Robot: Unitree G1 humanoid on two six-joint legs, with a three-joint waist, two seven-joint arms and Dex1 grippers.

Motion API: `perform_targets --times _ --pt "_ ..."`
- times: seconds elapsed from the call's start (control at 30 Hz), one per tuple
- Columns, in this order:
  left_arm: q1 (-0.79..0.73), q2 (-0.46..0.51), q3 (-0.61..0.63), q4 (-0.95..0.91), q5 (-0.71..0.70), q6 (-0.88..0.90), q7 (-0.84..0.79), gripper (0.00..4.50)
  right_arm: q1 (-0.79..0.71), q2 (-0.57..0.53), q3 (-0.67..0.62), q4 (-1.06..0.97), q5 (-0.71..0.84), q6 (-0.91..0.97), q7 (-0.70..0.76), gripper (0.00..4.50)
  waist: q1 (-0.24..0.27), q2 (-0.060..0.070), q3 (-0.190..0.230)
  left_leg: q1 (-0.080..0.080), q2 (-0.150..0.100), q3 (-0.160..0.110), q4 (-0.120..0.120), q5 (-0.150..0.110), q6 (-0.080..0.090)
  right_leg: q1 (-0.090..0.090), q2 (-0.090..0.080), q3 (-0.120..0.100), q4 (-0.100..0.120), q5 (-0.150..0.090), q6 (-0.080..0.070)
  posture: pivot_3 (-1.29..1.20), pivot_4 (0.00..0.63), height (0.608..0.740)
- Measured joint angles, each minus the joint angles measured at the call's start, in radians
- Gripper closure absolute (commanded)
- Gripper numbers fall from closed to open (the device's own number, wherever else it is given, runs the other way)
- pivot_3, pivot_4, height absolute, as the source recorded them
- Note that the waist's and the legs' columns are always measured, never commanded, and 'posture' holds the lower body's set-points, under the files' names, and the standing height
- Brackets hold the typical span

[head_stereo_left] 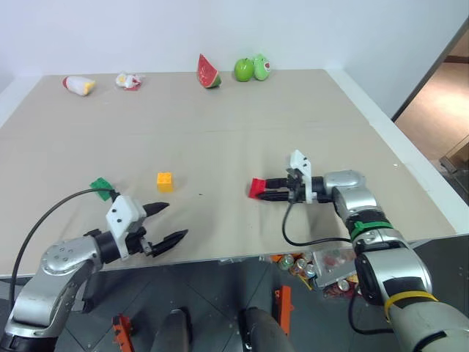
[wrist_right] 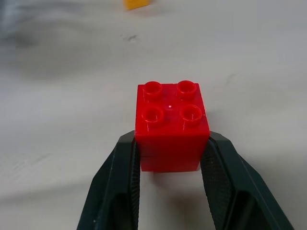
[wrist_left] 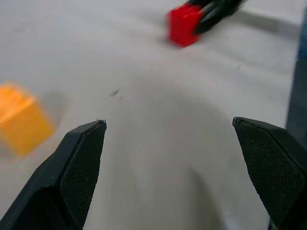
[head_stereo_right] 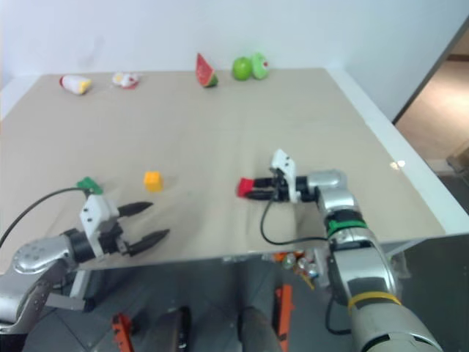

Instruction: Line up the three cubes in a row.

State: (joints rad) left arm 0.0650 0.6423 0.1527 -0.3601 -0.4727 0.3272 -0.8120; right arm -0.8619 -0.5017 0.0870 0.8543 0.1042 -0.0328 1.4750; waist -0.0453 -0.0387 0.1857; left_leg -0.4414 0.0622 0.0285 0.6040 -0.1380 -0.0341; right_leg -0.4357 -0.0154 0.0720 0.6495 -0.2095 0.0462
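Observation:
My right gripper (head_stereo_left: 265, 192) is shut on the red cube (wrist_right: 170, 124), its two fingers pressing the cube's sides low over the beige table (head_stereo_left: 293, 125), right of centre. The red cube's studs face up. The yellow-orange cube (head_stereo_left: 165, 181) sits on the table to the left of the red one, with a gap between them. Further left lies the green cube (head_stereo_left: 101, 185), close to the cable of my left arm. My left gripper (head_stereo_left: 176, 220) hangs open near the table's front edge, in front of the yellow-orange cube, with nothing between its fingers (wrist_left: 84, 158).
Along the far edge stand a watermelon slice (head_stereo_left: 209, 71), a green apple (head_stereo_left: 243, 70), another green toy (head_stereo_left: 261, 67) and two small toys (head_stereo_left: 79, 85) at the far left. The table's right edge (head_stereo_left: 410, 169) drops off near my right arm. Cans (head_stereo_left: 315, 268) lie on the floor below.

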Motion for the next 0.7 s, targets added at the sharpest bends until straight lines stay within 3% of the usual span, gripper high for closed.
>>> perform_targets --times 0.17,0.47,0.53,0.7 --pt "0.014 -0.015 0.027 0.009 -0.013 0.001 0.019 0.10 0.082 -0.026 0.034 -0.152 0.010 0.024 0.041 3.29 -0.003 0.000 0.000 0.003 0.000 0.000 0.000 0.000 0.000 0.000 0.000 0.000 0.001 0.002 -0.003 0.00 0.150 0.740" --pt "0.017 -0.036 0.038 0.032 -0.015 0.001 0.029 0.10 0.096 -0.007 0.070 -0.199 0.010 0.029 0.041 3.29 -0.003 0.000 0.000 0.003 0.000 0.000 0.001 0.000 0.000 0.000 0.001 0.000 0.001 0.004 -0.003 0.00 0.150 0.740" --pt "0.017 -0.038 0.043 0.035 -0.015 0.001 0.041 0.10 0.095 -0.006 0.071 -0.194 0.009 0.023 0.040 2.24 -0.004 0.000 0.000 0.003 0.000 0.000 0.001 0.000 0.000 0.000 0.001 0.000 0.001 0.004 -0.003 0.00 0.150 0.740" --pt "0.005 -0.056 0.045 0.054 -0.004 -0.003 0.078 0.10 0.092 0.002 0.079 -0.152 -0.002 0.018 0.022 0.53 -0.003 0.000 0.000 0.003 0.000 0.000 0.001 0.000 0.000 0.000 0.001 0.000 0.001 0.004 -0.003 0.00 0.150 0.740"
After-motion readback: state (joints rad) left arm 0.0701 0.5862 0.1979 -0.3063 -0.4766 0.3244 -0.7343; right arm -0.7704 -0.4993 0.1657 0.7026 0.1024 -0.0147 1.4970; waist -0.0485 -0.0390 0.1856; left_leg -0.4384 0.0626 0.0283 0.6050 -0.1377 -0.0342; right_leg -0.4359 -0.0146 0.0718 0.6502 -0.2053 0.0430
